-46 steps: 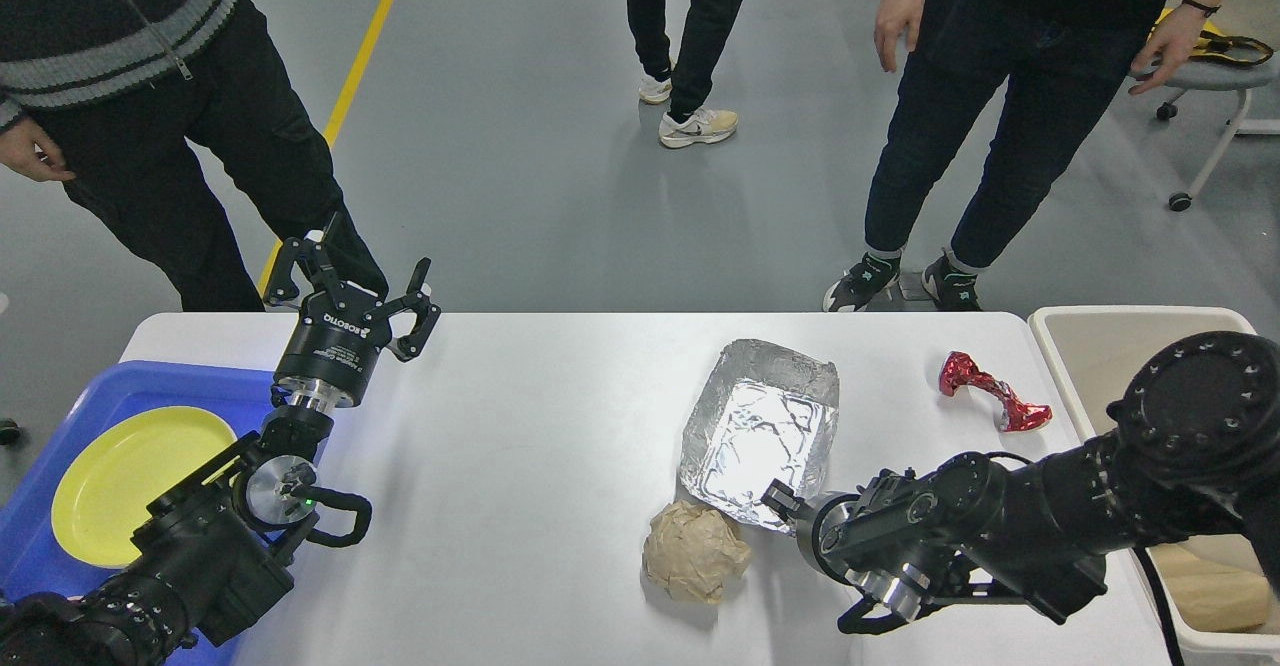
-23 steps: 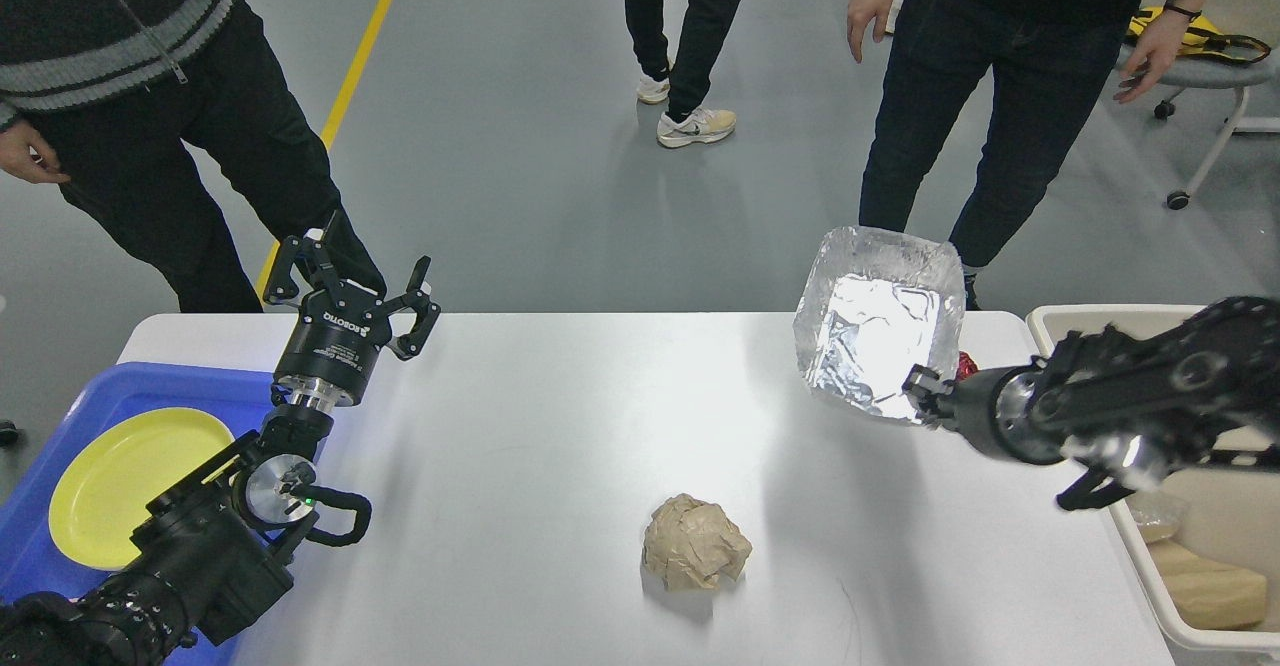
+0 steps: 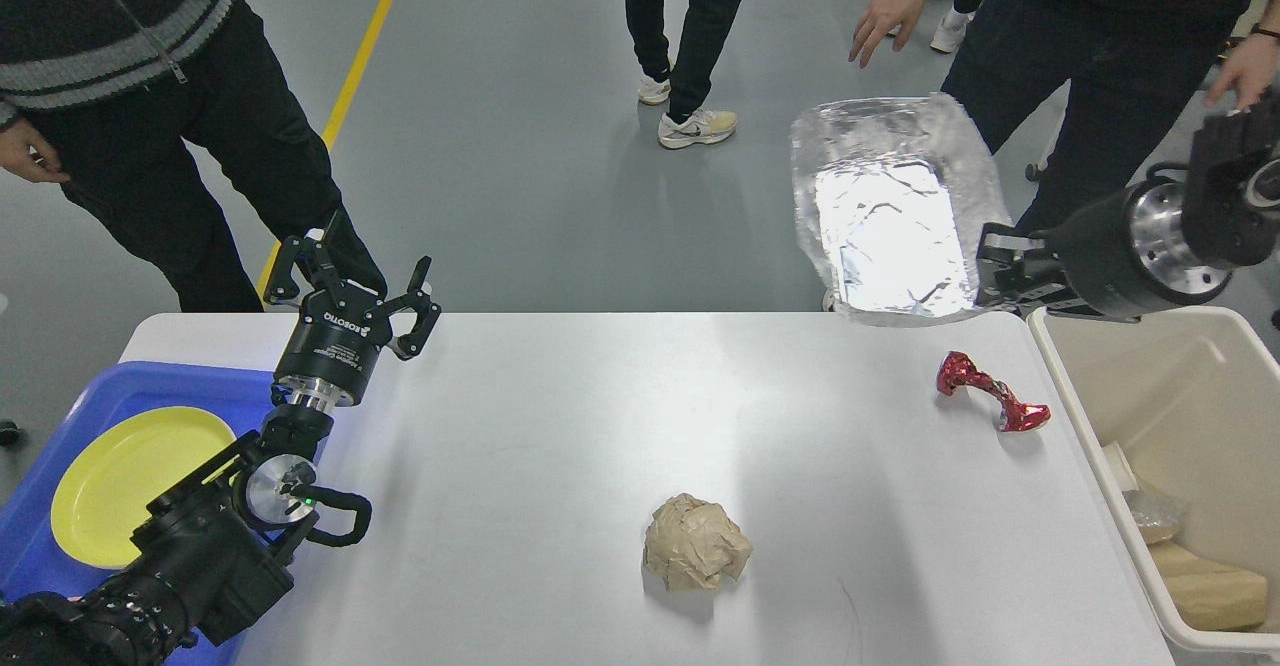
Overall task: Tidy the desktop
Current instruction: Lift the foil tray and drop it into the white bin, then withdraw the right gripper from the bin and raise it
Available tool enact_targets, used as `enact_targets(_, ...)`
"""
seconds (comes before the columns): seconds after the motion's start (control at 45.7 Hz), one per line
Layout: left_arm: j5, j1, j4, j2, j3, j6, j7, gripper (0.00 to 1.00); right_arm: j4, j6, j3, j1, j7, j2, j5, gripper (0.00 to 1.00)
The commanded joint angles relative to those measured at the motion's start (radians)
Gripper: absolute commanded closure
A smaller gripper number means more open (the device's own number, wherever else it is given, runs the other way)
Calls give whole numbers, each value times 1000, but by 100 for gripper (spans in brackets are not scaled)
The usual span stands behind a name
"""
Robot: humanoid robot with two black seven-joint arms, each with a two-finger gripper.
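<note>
The white desktop (image 3: 560, 416) carries a crumpled brown paper ball (image 3: 695, 554) near the front middle and a twisted red foil wrapper (image 3: 990, 402) at the right. My right gripper (image 3: 985, 271) is shut on the near edge of a silver foil tray (image 3: 890, 216) and holds it high above the table's far right corner. My left gripper (image 3: 352, 278) is open and empty above the far left of the table, beside the blue tray (image 3: 60, 586).
A yellow plate (image 3: 125, 476) lies in the blue tray at the left. A beige bin (image 3: 1165, 416) with some rubbish stands off the right edge. Two people stand close behind the table; one hand (image 3: 885, 11) hangs near the lifted foil tray.
My right gripper lifted the foil tray off the table and carried it up and to the right. The red wrapper is uncovered again. My left arm has not moved.
</note>
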Motion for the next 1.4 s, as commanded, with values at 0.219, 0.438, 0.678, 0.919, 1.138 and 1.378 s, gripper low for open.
enact_targets(0.219,-1,0,0,-2,0,0,0,0,-764,-44,29,-706,8,-121,-5,100)
enact_targets(0.438,-1,0,0,1,0,2,0,0,-1384,-84,342,-1357,10,-20,2,100)
enact_targets(0.678,-1,0,0,-2,0,0,0,0,-1713,-110,411,-1643,11,153,12,84)
enact_targets(0.919,-1,0,0,-2,0,0,0,0,-1713,-126,414,-1646,11,170,12,0)
enact_targets(1.138,-1,0,0,1,0,0,0,0,-1713,-133,414,-1647,11,172,13,0)
enact_targets(1.378,1,0,0,1,0,0,0,0,-1716,-134,416,-1635,10,175,15,0)
